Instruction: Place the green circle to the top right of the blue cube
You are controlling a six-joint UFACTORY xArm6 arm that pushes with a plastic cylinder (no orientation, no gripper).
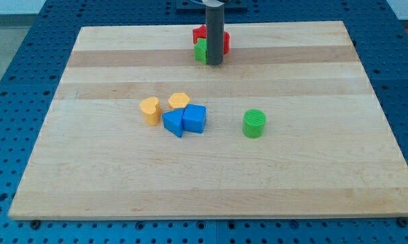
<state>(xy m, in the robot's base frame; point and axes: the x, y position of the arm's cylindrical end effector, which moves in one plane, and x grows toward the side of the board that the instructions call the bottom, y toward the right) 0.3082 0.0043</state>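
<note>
The green circle [254, 124] lies on the wooden board [211, 176], right of centre. The blue cube [195, 118] sits to its left, touching a second blue block [173, 123]. The green circle is level with the blue cube, about a block's width to its right. My tip [214, 64] is near the view's top centre, far above both. It stands in front of a green block [202, 50] and a red block [201, 34], partly hiding them.
Two yellow blocks sit just above and left of the blue pair: one [150, 110] to the left, one [179, 101] above. The board's edges lie on a blue perforated table [14, 68].
</note>
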